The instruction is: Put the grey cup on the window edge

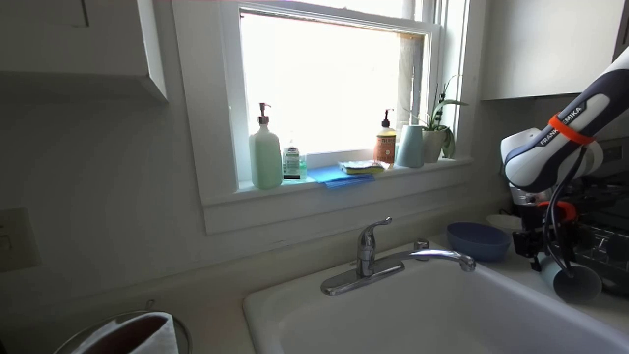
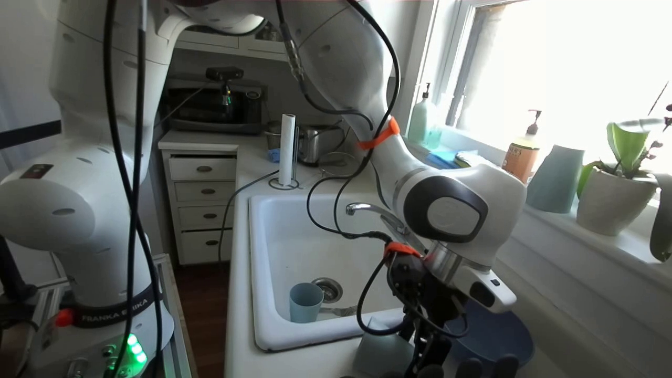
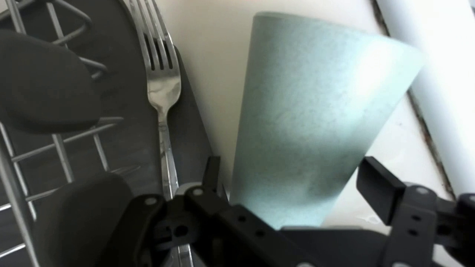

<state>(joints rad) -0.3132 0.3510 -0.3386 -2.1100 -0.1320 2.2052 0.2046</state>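
Grasping is apparently pending: wide black jaws are straddling the pale grey tapered cup [image 3: 304,118] on the cream worktop [image 3: 215,66]; next move is calling for closing, then lifting to the white-painted window sill [image 1: 403,172]

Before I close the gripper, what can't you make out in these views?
Grey cup, base: wrist view, hidden behind the gripper.
Fork, handle end: wrist view, cut off by the bottom edge.
Window edge, part of its front: in an exterior view, hidden by the arm.
Orange bottle, fine print: both exterior views, too small.
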